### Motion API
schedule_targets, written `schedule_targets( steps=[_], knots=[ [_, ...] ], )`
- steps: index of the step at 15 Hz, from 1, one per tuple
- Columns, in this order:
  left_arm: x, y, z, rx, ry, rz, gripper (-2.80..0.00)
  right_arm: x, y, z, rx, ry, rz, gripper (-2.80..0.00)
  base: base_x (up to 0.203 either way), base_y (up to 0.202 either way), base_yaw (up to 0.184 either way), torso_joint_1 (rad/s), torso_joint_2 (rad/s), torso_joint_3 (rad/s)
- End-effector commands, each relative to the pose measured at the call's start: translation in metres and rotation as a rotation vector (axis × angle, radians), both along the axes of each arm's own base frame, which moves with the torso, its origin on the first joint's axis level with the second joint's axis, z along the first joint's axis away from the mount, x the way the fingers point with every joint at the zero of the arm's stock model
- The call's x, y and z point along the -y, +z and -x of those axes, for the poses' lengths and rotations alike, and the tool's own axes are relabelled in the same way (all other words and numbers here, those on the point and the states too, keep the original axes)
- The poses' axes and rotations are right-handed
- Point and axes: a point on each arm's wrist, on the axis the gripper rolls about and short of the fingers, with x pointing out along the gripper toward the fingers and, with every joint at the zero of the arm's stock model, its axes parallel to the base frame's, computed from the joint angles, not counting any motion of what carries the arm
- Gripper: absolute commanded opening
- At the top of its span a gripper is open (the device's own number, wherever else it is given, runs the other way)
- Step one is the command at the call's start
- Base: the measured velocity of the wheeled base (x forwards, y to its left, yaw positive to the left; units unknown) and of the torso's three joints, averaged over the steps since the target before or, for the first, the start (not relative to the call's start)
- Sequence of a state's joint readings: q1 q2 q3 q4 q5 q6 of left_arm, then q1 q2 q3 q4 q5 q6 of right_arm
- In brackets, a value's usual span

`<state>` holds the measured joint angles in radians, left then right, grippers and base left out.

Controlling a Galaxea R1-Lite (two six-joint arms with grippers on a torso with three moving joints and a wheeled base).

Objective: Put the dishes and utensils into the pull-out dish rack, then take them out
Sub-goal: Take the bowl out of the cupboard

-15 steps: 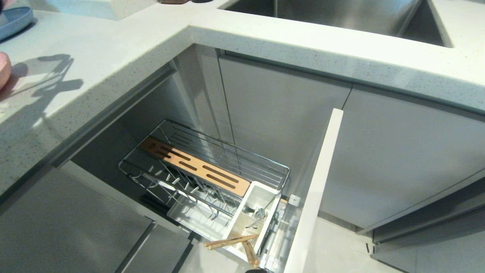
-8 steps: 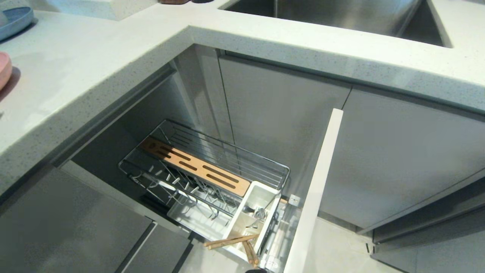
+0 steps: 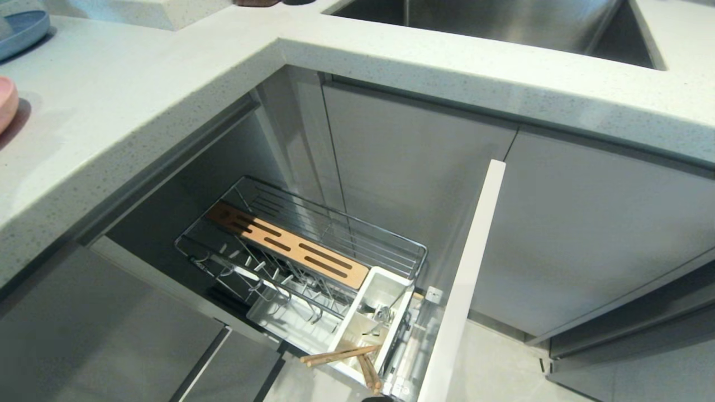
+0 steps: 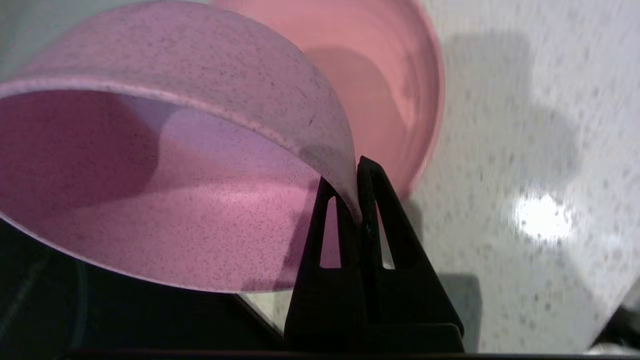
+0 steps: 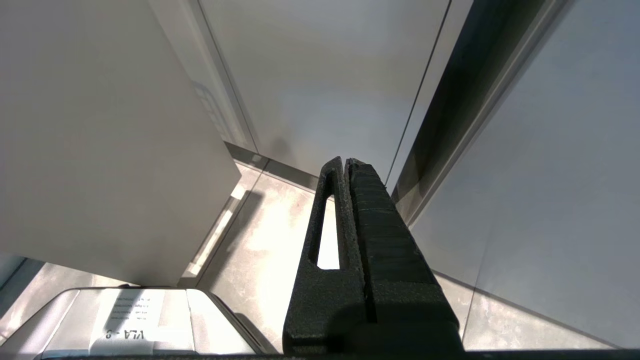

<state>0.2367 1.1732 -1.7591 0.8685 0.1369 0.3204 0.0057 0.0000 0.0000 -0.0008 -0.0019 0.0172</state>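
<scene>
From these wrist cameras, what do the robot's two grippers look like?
Both are matte black. The left gripper has two tapering fingers, each with a narrow triangular cut-out. The right gripper has slim, grainy fingers; one has a long slot, the other faint ridges. No cables or markings are visible.

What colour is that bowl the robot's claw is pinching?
Pink with fine dark speckles; the bowl shows best in the left wrist view, its rim pinched by the left gripper.

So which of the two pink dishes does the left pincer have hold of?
The deep pink bowl: the left pincer is shut on its rim, lifting it tilted. The flat pink plate lies on the countertop beyond, untouched.
</scene>
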Motion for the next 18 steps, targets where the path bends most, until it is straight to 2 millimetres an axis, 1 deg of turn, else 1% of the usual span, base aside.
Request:
schedule_targets(
  steps=[1, 7, 13, 14, 15, 18],
  knots=[
    [-0.002, -0.005, -0.002, -0.044, 0.006, 0.017, -2.80, 0.000, 0.000, 0.000, -0.001, 0.001, 0.000, -2.80, 0.000, 0.000, 0.000, 0.000, 0.00, 0.000],
    [-0.008, -0.012, -0.014, -0.086, 0.025, 0.041, -2.80, 0.000, 0.000, 0.000, -0.001, -0.001, 0.000, -2.80, 0.000, 0.000, 0.000, 0.000, 0.00, 0.000],
    [-0.011, -0.019, -0.020, -0.105, 0.046, 0.083, -2.80, 0.000, 0.000, 0.000, -0.002, 0.001, -0.001, -2.80, 0.000, 0.000, 0.000, 0.000, 0.00, 0.000],
    [-0.012, -0.019, -0.020, -0.102, 0.049, 0.084, -0.45, 0.000, 0.000, 0.000, -0.002, 0.001, 0.000, -2.80, 0.000, 0.000, 0.000, 0.000, 0.00, 0.000],
    [-0.012, -0.019, -0.020, -0.101, 0.053, 0.084, 0.00, 0.000, 0.000, 0.000, -0.001, 0.001, 0.000, -2.80, 0.000, 0.000, 0.000, 0.000, 0.00, 0.000],
    [-0.012, -0.017, -0.020, -0.088, 0.056, 0.086, 0.00, 0.000, 0.000, 0.000, -0.001, 0.001, -0.001, -2.80, 0.000, 0.000, 0.000, 0.000, 0.00, 0.000]
  ],
)
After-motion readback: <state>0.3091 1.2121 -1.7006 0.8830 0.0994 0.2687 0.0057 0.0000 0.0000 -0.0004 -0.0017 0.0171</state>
